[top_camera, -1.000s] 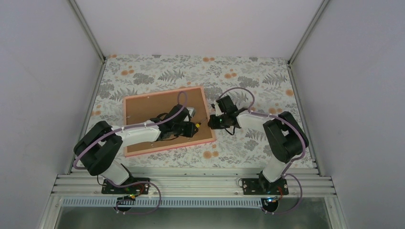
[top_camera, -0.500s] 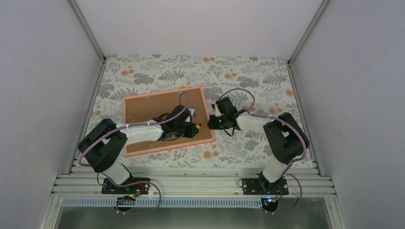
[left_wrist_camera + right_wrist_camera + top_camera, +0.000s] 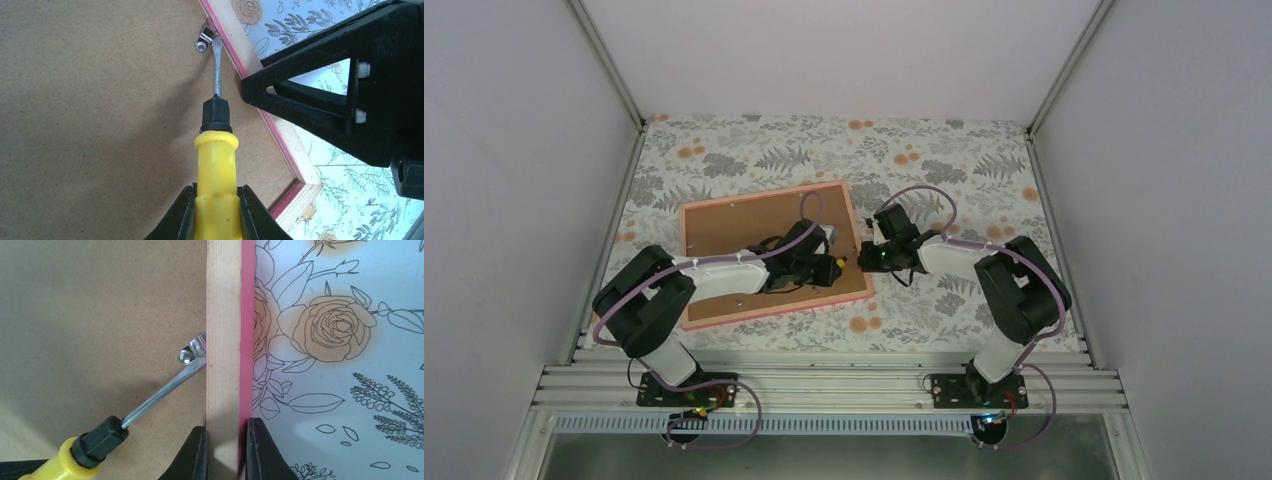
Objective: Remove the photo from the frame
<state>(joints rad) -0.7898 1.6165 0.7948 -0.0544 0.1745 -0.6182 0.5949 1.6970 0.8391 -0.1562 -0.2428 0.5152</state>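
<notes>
Grey walls, floral tablecloth under frame — left gripper grasps screwdriver, right gripper pinches frame edge.

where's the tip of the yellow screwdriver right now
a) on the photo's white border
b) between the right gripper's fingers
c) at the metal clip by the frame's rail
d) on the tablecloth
c, the screwdriver blade meets the metal clip right beside the frame rail.
</notes>
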